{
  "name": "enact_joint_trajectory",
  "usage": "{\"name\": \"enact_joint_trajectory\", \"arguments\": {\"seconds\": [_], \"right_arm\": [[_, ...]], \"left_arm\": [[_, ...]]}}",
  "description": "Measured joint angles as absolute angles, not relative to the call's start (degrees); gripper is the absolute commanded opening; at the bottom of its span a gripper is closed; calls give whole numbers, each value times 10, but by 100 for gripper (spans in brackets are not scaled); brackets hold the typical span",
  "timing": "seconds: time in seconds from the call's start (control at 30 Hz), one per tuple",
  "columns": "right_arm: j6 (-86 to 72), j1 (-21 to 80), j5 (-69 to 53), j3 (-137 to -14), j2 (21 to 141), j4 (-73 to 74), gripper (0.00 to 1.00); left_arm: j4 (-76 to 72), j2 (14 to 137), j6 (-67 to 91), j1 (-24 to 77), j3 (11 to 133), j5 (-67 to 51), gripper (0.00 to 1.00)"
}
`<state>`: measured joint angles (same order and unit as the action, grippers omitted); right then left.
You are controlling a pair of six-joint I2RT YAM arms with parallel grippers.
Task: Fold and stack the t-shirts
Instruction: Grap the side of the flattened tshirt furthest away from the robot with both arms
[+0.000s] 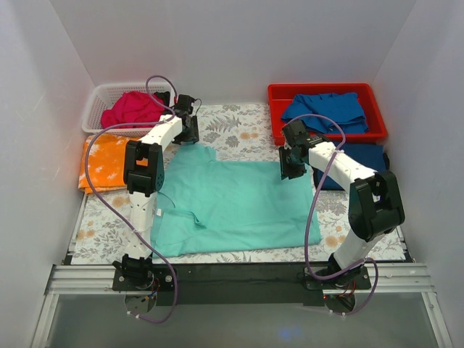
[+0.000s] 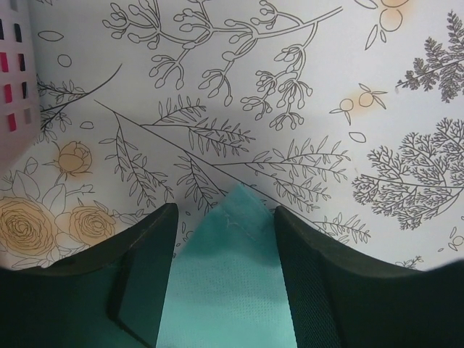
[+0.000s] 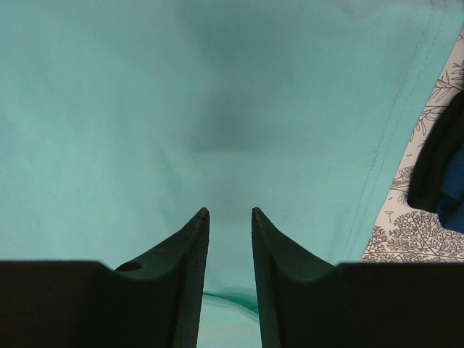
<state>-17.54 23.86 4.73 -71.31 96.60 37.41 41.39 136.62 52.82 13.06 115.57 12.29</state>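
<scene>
Mint-teal t-shirt (image 1: 239, 203) lies spread flat on the fern-printed sheet (image 1: 246, 123), mid-table. Left gripper (image 2: 225, 210), jaws released and wide, straddles its far-left corner. Right gripper (image 3: 230, 212) sits at the far-right edge, jaws part open above the cloth, with nothing between them.

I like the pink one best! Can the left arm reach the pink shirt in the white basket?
Probably yes. The left gripper sits right beside the white basket, whose top is open, with the pink shirt uncovered. But the mint shirt corner lies between its jaws.
</scene>
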Motion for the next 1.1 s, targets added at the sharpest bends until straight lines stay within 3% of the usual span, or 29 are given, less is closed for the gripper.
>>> {"name": "enact_joint_trajectory", "arguments": {"seconds": [0.17, 0.23, 0.4, 0.43, 0.47, 0.9, 1.1], "right_arm": [[-175, 239, 47, -703, 966, 371, 36], [-175, 239, 47, -703, 966, 371, 36], [-175, 238, 48, -700, 966, 370, 36], [-175, 238, 48, -699, 966, 371, 36], [-175, 238, 48, -697, 966, 370, 35], [-176, 232, 79, -700, 970, 371, 35], [-176, 192, 116, -790, 1032, 365, 35]], "left_arm": [[415, 1366, 529, 133, 1155, 130, 53], [412, 1365, 529, 134, 1152, 131, 46], [413, 1364, 531, 134, 1150, 129, 14], [414, 1364, 531, 134, 1150, 128, 3], [415, 1364, 534, 135, 1150, 128, 0], [435, 1363, 534, 137, 1163, 138, 0], [444, 1341, 538, 137, 1163, 149, 0]]}}
